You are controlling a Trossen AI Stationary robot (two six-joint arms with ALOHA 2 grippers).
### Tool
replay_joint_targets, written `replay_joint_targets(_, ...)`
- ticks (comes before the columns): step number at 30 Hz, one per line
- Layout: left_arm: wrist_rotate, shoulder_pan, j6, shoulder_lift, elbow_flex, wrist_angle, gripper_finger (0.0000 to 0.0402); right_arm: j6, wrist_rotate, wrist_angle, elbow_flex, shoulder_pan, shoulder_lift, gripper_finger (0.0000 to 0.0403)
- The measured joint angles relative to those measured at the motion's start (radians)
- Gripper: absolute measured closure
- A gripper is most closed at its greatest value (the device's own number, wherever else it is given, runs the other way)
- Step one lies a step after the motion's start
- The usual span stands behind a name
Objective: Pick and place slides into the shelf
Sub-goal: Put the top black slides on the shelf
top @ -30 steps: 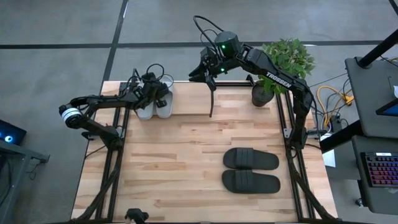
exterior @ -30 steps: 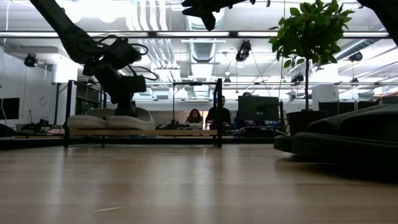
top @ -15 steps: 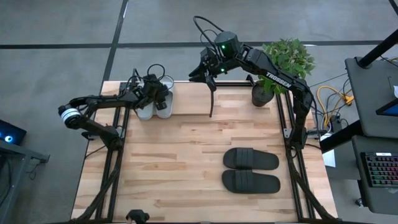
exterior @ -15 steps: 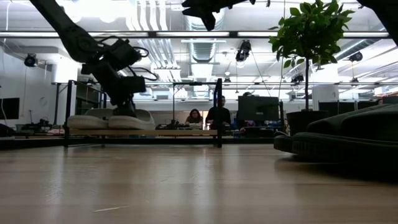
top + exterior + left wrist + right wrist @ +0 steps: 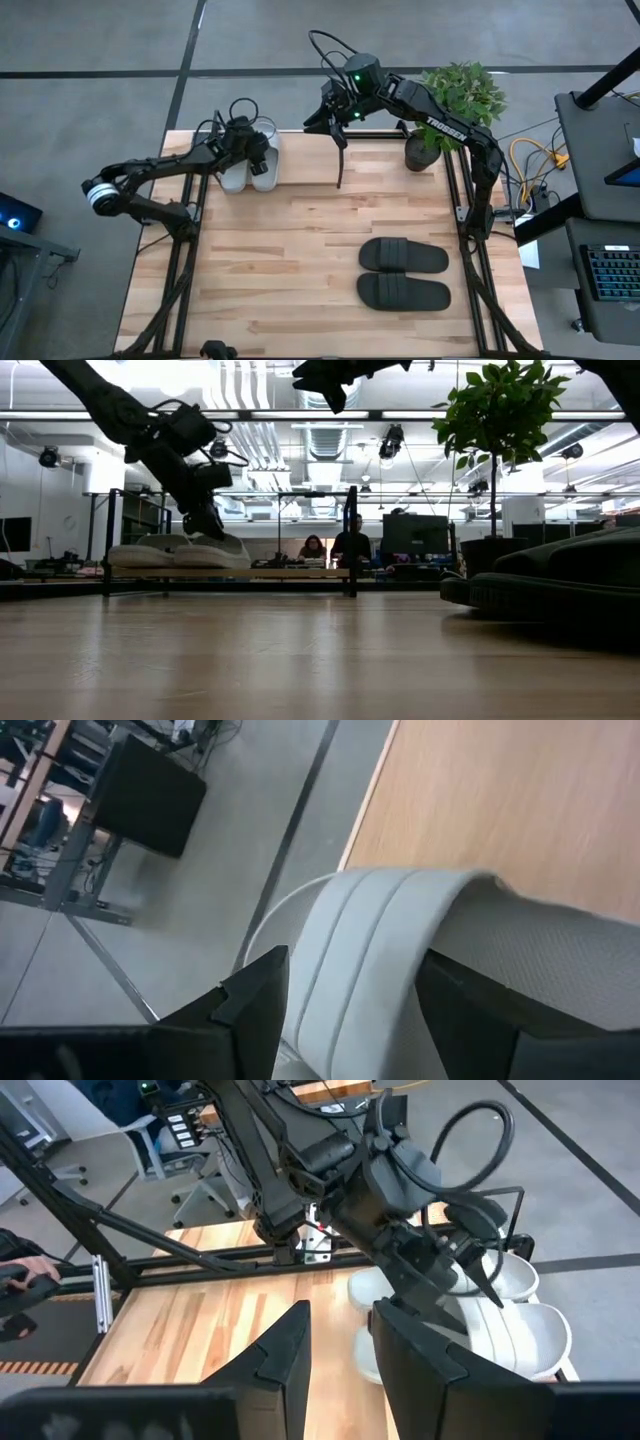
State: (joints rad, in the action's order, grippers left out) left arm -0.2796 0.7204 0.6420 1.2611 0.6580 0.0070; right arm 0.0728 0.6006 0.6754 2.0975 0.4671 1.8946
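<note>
Light grey-white slides [image 5: 250,165] are seen side by side at the upper left of the tabletop [image 5: 300,250], on the shelf [image 5: 225,573], whose wood base and black end posts are shown in the low view. The left end effector [image 5: 243,140] is positioned directly over this pair; in the left wrist view its fingers [image 5: 255,995] are spread on either side of a grey strap. The black slides [image 5: 403,272] are laid at the lower right. The right end effector [image 5: 328,110] is raised at the upper centre, fingers parted, gripping nothing.
</note>
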Motion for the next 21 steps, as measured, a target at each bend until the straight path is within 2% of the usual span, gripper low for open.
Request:
replay_joint_targets(3,0.033,0.000,-0.012,-0.036,0.000,-0.032,0.0202,0.006,0.000,0.001,0.000,0.000,0.000,0.0306)
replay_joint_targets(8,0.169,-0.002,-0.106,-0.108,0.010,-0.155,0.0202,0.006,0.000,0.001,0.000,0.000,0.000,0.0310)
replay_joint_targets(12,0.209,-0.004,-0.179,-0.167,0.005,-0.213,0.0202,0.007,0.000,0.001,0.000,0.000,0.000,0.0307)
replay_joint_targets(14,0.324,-0.004,-0.248,-0.199,0.004,-0.237,0.0202,0.007,0.000,0.001,0.000,0.000,0.000,0.0308)
replay_joint_targets(18,0.663,-0.005,-0.378,-0.258,0.003,-0.216,0.0211,0.007,0.000,0.002,-0.001,0.000,0.000,0.0313)
replay_joint_targets(21,0.825,-0.010,-0.425,-0.292,0.001,-0.199,0.0227,0.008,0.000,0.022,-0.001,0.000,0.000,0.0318)
